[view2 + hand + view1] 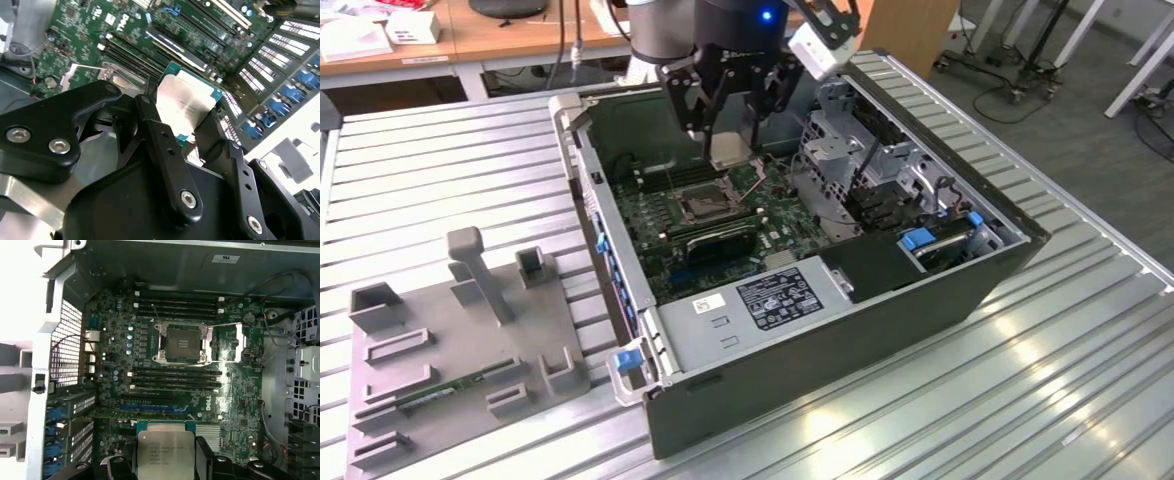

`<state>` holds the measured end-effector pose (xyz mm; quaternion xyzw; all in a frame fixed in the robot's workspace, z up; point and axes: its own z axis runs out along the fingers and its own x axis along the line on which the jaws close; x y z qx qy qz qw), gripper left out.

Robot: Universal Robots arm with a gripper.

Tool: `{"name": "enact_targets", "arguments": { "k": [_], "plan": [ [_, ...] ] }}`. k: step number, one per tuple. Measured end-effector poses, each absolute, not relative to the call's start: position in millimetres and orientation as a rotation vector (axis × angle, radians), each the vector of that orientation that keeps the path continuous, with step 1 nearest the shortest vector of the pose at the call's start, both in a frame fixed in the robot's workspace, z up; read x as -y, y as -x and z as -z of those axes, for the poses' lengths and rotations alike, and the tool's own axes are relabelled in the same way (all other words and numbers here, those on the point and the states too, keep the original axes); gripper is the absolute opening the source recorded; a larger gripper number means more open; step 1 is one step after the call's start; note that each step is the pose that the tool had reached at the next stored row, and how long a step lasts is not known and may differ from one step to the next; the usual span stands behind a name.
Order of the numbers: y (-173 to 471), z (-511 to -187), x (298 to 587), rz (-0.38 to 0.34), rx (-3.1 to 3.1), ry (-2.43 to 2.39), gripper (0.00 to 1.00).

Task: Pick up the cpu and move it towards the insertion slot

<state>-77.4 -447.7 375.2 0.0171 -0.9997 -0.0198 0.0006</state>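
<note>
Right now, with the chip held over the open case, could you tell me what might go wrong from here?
1. The gripper holds the cpu only by its edges, so it could slip or tilt.
2. The insertion slot sits between memory slots and its open silver frame; a misaligned approach might catch them.
3. The case wall and drive cage stand near the arm, so it could bump them.

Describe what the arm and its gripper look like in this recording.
The arm is a grey tube ending in a black wrist with a small blue light. A white camera block is clamped beside it. The gripper is matte black, built of flat linkage bars joined by silver screw heads, with slim black fingers.
</note>
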Motion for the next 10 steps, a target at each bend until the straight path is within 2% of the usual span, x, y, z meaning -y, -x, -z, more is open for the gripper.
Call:
{"name": "enact_targets", "arguments": {
  "k": [10],
  "plan": [
    [61,-375,448,0.062,3.139,-0.054,0.55]
  ]
}}
